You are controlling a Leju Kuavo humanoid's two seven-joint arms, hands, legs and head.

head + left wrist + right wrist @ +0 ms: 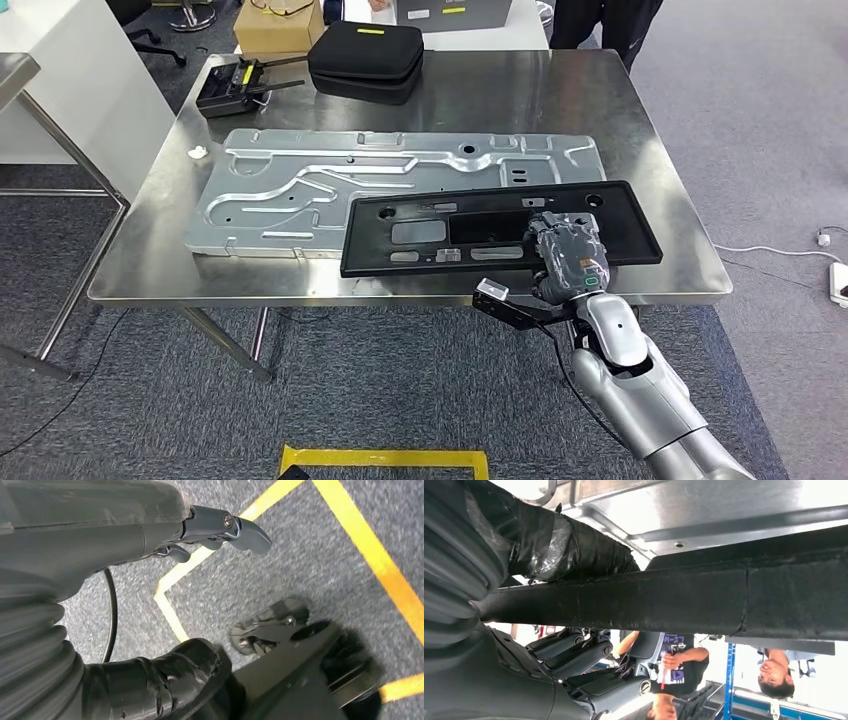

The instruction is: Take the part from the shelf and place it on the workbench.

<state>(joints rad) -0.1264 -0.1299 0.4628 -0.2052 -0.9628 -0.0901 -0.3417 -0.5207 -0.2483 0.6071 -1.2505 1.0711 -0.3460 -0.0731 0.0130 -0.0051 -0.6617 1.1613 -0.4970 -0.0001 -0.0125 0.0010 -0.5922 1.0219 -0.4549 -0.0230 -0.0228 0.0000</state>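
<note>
We note the black plastic part (500,232), a long flat frame with cut-outs, held above the steel workbench (660,180) in the lower centre of the head frame. Its long axis runs left to right across the frame, tilted slightly so that the right end sits a little higher in the picture than the left. Its left portion overlaps the lower edge of the large stamped metal panel (330,185), which lies flat behind it, long axis likewise left to right.

The right hand (568,258) sits over the near edge of the part, towards its right end. In the right wrist view the dark fingers (574,652) lie on one side of the part's black edge (724,600) and the taped thumb (574,550) on the other, so we record the part as gripped at its rim.

The left hand (220,532) hangs over grey carpet with yellow floor tape (360,535); its fingers are only partly seen, loosely bent, holding nothing.

Upper centre of the head frame: a black zip case (365,58), with a black handset device (232,88) to its left and a cardboard box (278,25) behind. A person (605,25) stands at the far edge of the bench
</note>
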